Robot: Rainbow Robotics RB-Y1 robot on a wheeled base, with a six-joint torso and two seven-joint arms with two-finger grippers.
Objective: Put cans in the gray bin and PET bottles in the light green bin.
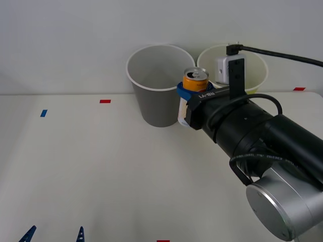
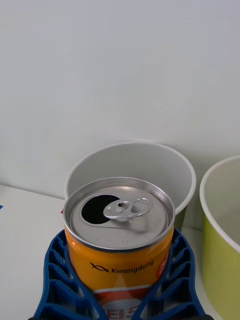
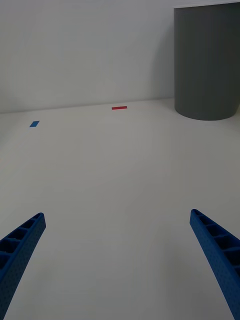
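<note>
Holding the slim orange can [image 1: 195,80] upright, the right tool [image 1: 189,98] should clear the tall gray bin's [image 1: 151,103] white rim before releasing; left tool [image 3: 120,260] waits spread wide.

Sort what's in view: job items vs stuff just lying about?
Job items:
- can, held upright in the right gripper beside the gray bin's rim
- gray bin
- light green bin
- left gripper, open, idle low over the table near the robot

Lying about:
- red tape marks
- blue tape mark
- white table
</note>
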